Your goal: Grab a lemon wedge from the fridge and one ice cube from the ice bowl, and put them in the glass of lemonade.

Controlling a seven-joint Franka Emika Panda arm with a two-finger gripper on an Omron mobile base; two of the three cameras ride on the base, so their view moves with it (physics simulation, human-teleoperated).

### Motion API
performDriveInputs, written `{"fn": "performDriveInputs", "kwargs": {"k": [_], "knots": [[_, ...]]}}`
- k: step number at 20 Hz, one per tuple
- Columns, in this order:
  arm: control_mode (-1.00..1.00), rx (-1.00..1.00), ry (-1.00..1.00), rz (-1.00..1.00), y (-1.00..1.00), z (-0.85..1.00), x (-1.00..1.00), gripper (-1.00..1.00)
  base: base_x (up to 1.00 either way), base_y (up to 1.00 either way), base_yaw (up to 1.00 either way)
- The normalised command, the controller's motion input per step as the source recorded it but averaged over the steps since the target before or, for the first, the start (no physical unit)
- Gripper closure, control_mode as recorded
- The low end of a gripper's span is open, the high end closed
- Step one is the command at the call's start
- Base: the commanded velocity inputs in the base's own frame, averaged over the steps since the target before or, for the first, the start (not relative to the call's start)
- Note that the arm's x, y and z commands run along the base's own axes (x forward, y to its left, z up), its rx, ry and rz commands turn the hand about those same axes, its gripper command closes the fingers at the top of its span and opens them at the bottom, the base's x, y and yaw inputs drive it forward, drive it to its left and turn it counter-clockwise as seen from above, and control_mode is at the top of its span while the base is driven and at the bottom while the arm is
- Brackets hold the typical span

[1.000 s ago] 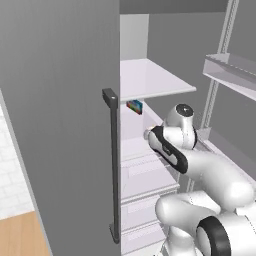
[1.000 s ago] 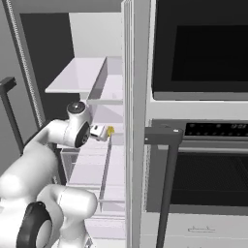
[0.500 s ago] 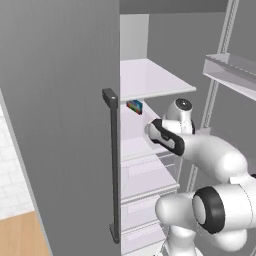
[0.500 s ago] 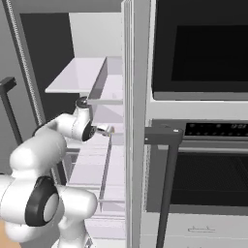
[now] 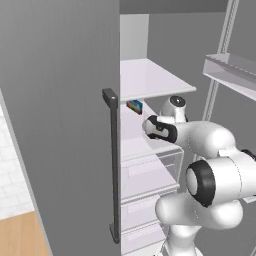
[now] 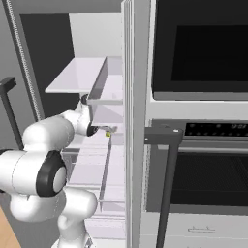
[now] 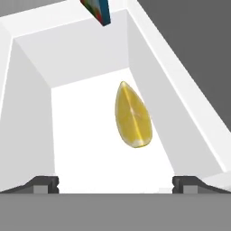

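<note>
**Inspector:** Where did the lemon wedge [image 7: 132, 117] lie?

**Assistant:** In the white open bin inside the fridge [image 5: 60, 100], near the blue-and-red packet [image 7: 97, 10] and nearer the jaws than it.

**Inspector:** The gripper [image 7: 115, 182]?

**Assistant:** Jaws wide apart, short of the wedge, holding nothing.

**Inspector:** Handling?

**Assistant:** Judged light, soft and likely slippery (wet flesh). Best taken across its narrow middle, gently, to avoid squashing.
</note>
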Motion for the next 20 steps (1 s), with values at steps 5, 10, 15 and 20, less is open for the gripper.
{"fn": "performDriveInputs", "kwargs": {"k": [5, 10, 15, 20], "knots": [[-1.0, -0.02, 0.0, 0.0, -0.15, -0.22, 0.36, -1.0, 0.0, 0.0, 0.0], [-1.0, -0.02, 0.0, 0.0, -0.01, -0.2, 0.41, -1.0, 0.0, 0.0, 0.0], [-1.0, -0.04, 0.0, 0.0, 0.0, -0.31, 0.32, -1.0, 0.0, 0.0, 0.0], [-1.0, -0.04, 0.0, 0.0, 0.0, -0.26, 0.23, -1.0, 0.0, 0.0, 0.0]]}}
